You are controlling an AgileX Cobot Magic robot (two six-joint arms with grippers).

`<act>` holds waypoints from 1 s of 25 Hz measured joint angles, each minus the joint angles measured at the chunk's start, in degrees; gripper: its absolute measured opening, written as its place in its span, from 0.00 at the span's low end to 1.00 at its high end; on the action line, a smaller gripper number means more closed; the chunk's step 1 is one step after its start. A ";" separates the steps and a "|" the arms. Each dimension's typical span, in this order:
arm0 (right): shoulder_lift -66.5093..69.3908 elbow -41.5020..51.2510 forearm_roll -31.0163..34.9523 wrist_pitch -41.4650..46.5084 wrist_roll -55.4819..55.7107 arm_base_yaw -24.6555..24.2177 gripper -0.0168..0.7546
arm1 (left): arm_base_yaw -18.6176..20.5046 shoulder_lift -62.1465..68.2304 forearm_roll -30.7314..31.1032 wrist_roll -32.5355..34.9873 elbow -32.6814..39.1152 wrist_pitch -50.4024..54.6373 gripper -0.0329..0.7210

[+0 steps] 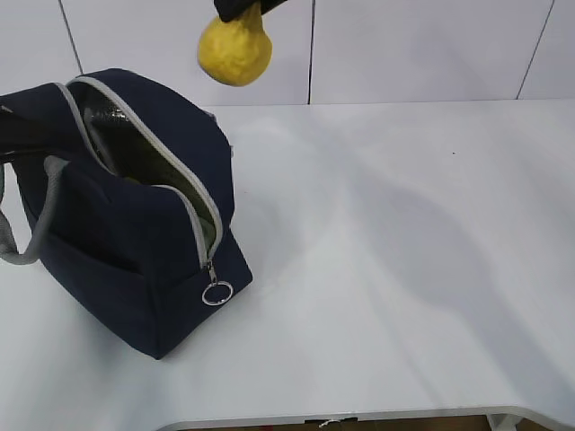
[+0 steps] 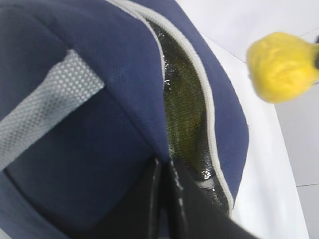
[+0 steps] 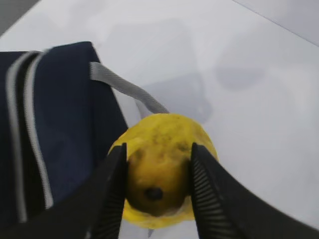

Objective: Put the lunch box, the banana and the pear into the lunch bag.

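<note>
The navy lunch bag (image 1: 135, 269) stands at the left of the white table, its grey zipper undone and its silver lining (image 2: 187, 99) showing. High above the bag's far right corner hangs the yellow pear (image 1: 235, 49), with my right gripper (image 3: 158, 148) shut on its sides, stem end up. Only a black tip of that gripper (image 1: 243, 7) shows in the exterior view. My left gripper (image 2: 165, 165) is shut on the near rim of the lunch bag (image 2: 99, 139), beside the opening. The pear (image 2: 281, 64) hovers off to the right of the opening. The lunch box and the banana are out of view.
The ring pull (image 1: 216, 293) hangs at the bag's front corner. A grey webbing handle (image 1: 31, 229) loops off its left side, another handle (image 3: 124, 89) lies below the pear. The white table (image 1: 404, 269) stretches right of the bag, with a wall behind it.
</note>
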 joint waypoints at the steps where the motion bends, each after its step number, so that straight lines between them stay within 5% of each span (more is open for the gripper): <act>1: -0.42 0.00 1.47 0.27 -0.59 0.00 0.44 | 0.00 0.00 0.00 0.02 0.00 0.00 0.02; 10: -2.37 0.00 11.97 2.59 -8.81 2.70 0.43 | 0.00 0.00 -0.07 0.12 0.00 0.00 0.02; 25: -1.13 -0.12 13.61 3.15 -15.53 8.31 0.43 | 0.00 0.00 -0.12 0.12 0.00 0.12 0.02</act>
